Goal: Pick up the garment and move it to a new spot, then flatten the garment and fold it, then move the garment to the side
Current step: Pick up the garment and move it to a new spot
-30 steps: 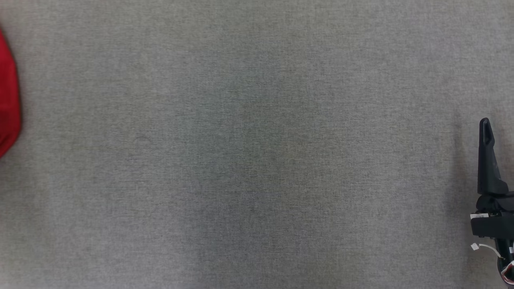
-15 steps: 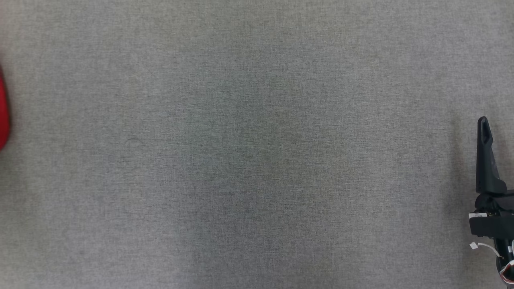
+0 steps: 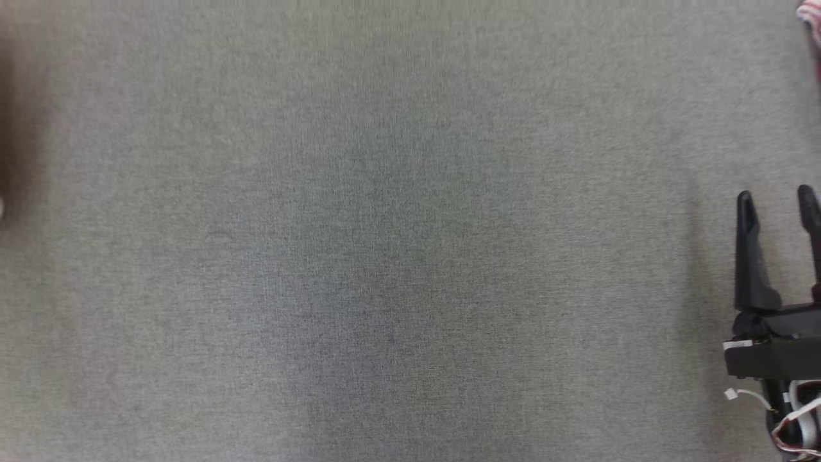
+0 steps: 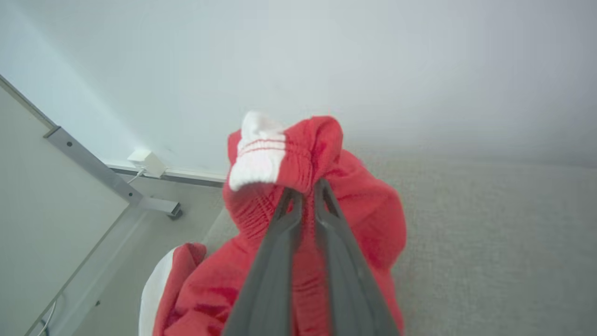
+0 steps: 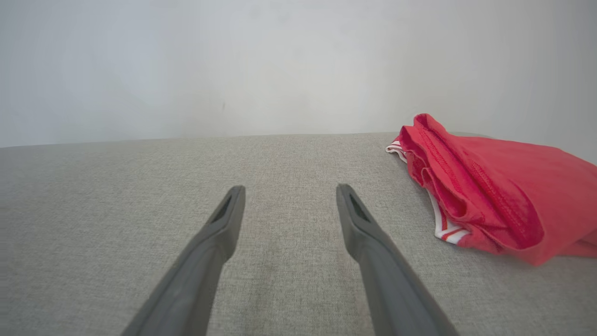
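Note:
In the left wrist view my left gripper (image 4: 305, 186) is shut on a bunched fold of the red garment (image 4: 364, 205), just below its white ribbed band (image 4: 259, 158). The cloth hangs around the fingers above the grey fabric table (image 4: 489, 224), near its edge. My right gripper (image 3: 775, 194) stands open at the head view's lower right, low over the table (image 3: 385, 256). The right wrist view shows its fingers (image 5: 290, 189) apart with nothing between them.
A second red garment with white and red trim (image 5: 489, 196) lies folded on the table right of my right gripper; a blurred bit of it shows in the head view's top right corner (image 3: 811, 16). Beyond the table's edge are a metal frame (image 4: 107, 177) and a white wall.
The red cloth at the head view's left edge has gone out of the picture, lifted by my left gripper. My right gripper has shifted left, so both its fingers now show.

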You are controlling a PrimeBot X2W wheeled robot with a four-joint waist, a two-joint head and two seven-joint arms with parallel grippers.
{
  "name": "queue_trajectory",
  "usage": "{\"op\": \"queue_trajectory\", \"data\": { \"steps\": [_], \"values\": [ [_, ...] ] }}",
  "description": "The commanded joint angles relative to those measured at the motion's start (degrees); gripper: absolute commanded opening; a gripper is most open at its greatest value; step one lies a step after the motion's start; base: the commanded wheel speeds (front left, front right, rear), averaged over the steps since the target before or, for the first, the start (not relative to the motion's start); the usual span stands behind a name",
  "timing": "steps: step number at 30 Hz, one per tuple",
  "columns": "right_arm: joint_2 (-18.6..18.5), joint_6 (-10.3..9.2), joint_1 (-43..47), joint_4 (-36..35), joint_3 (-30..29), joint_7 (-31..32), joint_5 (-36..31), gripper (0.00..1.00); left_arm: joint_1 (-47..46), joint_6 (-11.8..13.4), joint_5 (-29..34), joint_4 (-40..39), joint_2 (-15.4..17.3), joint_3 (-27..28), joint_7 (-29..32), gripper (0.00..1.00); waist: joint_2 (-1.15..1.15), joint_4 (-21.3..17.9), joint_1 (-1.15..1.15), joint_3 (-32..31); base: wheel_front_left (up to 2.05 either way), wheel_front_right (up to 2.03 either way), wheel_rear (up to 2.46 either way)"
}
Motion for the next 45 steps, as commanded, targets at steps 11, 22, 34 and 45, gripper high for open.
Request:
{"op": "queue_trajectory", "data": {
  "steps": [11, 22, 34, 45],
  "values": [
    [5.9, -0.15, 0.7, 3.0, 1.3, -0.1, -0.1, 1.0, -9.5, -3.6, 2.5, -13.5, -4.8, -8.0, -1.8, 0.0, -0.01, -5.9, 0.0, -10.8, 0.0, 0.0, 0.0],
    [10.4, -0.15, 1.8, 4.7, 1.0, -0.1, 0.1, 1.0, -13.0, -5.9, 0.4, -21.6, -12.9, -15.7, 3.7, 0.0, -0.01, -17.2, 0.0, -14.0, 0.0, 0.0, 0.0],
    [12.1, -0.16, 2.3, 4.7, -0.1, -0.1, 0.1, 1.0, -7.3, -6.9, -2.1, -20.6, -20.1, -24.8, 0.0, 0.0, -0.01, -21.6, 0.0, -12.5, 0.0, 0.0, 0.0],
    [11.0, -0.16, 2.3, 4.3, 0.6, -0.1, -0.5, 1.0, 15.6, -5.3, -3.4, -25.1, -20.5, -30.4, -5.6, 0.0, -0.01, -15.4, 0.0, -13.2, 0.0, 0.0, 0.0]
  ]
}}
